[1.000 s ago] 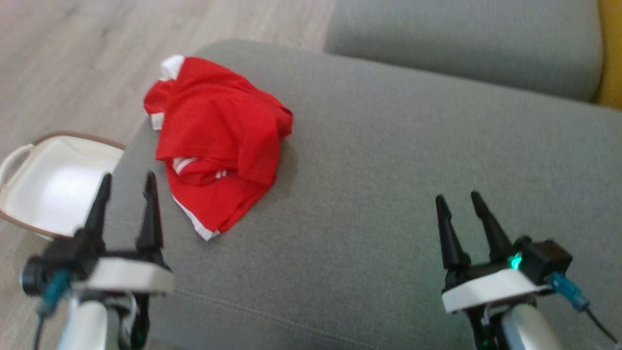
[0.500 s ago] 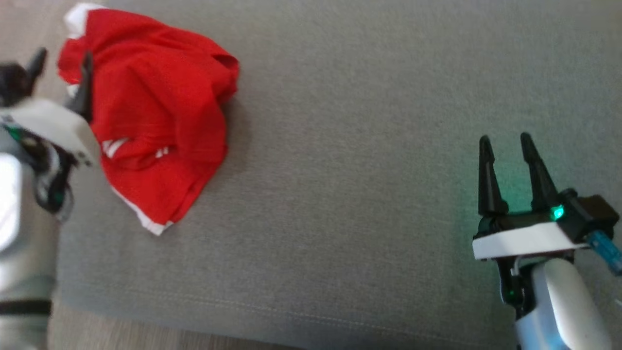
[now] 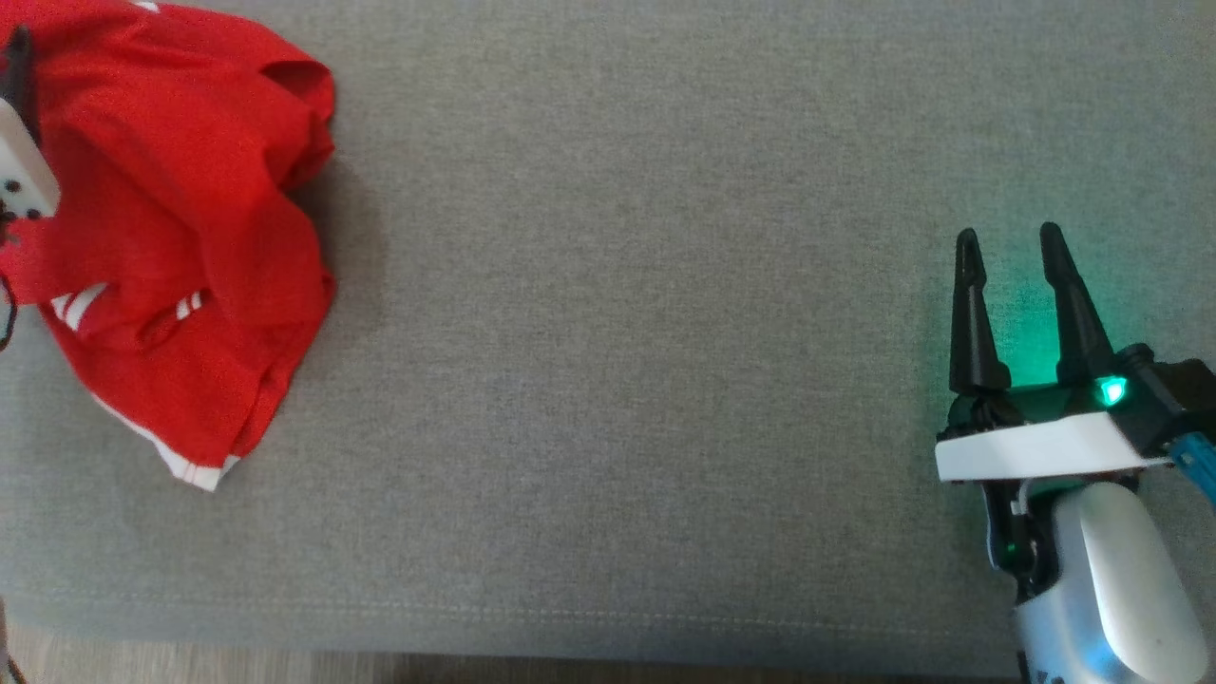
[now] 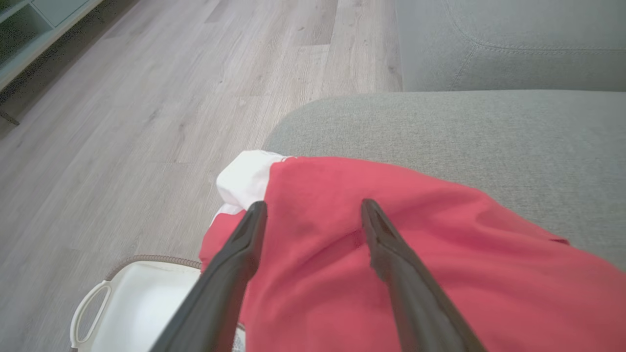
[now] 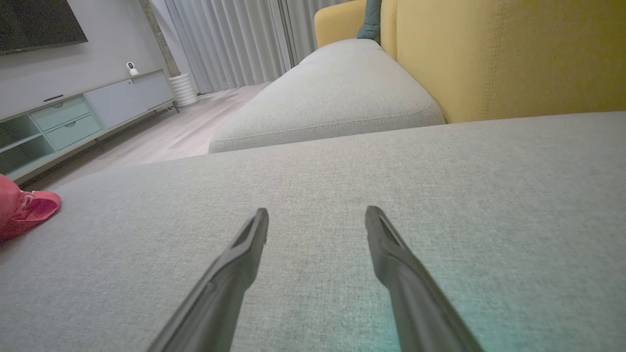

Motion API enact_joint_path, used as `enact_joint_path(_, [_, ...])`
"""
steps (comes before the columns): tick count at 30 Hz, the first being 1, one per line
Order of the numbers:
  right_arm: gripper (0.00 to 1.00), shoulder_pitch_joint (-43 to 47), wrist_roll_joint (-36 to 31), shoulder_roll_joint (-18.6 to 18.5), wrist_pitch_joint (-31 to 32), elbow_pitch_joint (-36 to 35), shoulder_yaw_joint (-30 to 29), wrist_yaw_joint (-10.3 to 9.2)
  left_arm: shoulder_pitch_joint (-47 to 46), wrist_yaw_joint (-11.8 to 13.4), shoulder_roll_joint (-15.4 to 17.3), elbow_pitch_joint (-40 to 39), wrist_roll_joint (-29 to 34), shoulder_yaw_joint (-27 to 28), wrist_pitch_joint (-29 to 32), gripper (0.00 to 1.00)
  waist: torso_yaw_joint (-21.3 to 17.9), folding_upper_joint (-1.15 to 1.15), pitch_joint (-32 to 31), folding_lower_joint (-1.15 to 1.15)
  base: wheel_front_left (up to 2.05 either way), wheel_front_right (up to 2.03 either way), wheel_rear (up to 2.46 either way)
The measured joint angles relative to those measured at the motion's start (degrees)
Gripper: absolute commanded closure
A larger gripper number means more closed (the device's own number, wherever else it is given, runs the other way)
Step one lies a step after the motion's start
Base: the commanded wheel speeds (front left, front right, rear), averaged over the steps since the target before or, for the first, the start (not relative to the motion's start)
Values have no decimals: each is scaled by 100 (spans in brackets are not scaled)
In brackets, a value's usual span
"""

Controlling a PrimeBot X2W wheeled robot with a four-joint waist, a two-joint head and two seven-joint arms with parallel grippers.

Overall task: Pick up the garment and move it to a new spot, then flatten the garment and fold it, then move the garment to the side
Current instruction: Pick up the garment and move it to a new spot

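Observation:
The garment (image 3: 180,237) is a crumpled red shirt with white trim, lying at the left end of the grey sofa cushion (image 3: 617,332). My left gripper (image 4: 313,210) hovers open over the garment's (image 4: 440,254) red cloth near the white collar, with nothing between its jaws. In the head view one dark finger (image 3: 19,62) of it shows at the left edge, over the cloth. My right gripper (image 3: 1012,252) stands open above bare cushion far to the right, well away from the garment (image 5: 24,208). From the right wrist, the gripper (image 5: 317,217) has only grey fabric between its fingers.
A white basket (image 4: 142,303) sits on the wood floor (image 4: 146,98) beside the cushion's left end. A second grey cushion (image 5: 332,93) and a yellow sofa back (image 5: 513,54) lie beyond. A low cabinet (image 5: 73,117) lines the far wall.
The head camera has swung, shifting the whole picture. My left gripper has gone from beside the garment's near-left edge to over the red cloth. Both grippers stay open.

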Motion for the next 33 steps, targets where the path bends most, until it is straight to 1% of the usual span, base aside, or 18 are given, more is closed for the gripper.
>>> enact_joint_path(8, [0, -86, -51, 1, 0, -96, -24, 0, -498, 7, -20, 857, 0, -38, 15, 0, -75, 0, 255, 0, 0, 0, 0])
enact_joint_path(9, [0, -86, -51, 1, 0, -101, -33, 0, -532, 7, -33, 927, -2, -44, 15, 66, -73, 0, 270, 0, 0, 0, 0])
enact_joint_path(10, [0, -86, -53, 0, 0, -102, -42, 0, -572, 7, -47, 996, -8, -48, 12, 100, -68, 0, 280, 0, 0, 0, 0])
enact_joint_path(17, [0, -86, -56, 1, 0, -38, -57, 0, -637, 4, -198, 1158, -53, -227, -657, 100, 0, 0, 132, 0, 0, 0, 0])
enact_joint_path(24, [0, -81, 53, 1, -1, 112, 47, 0, -641, 1, -169, 1150, -62, -258, -1443, 100, 44, 0, -322, 0, 0, 0, 0])
enact_joint_path(28, [0, -70, 215, 1, -1, 211, 68, 0, -642, 0, -166, 823, -62, -360, -1682, 100, 50, 0, -661, -1, 0, 0, 0])
enact_joint_path(33, [0, -12, 454, 1, -1, 294, 94, 0, -635, 0, -200, 180, -176, -524, -1741, 100, 32, 0, -1118, -1, 0, 0, 0])
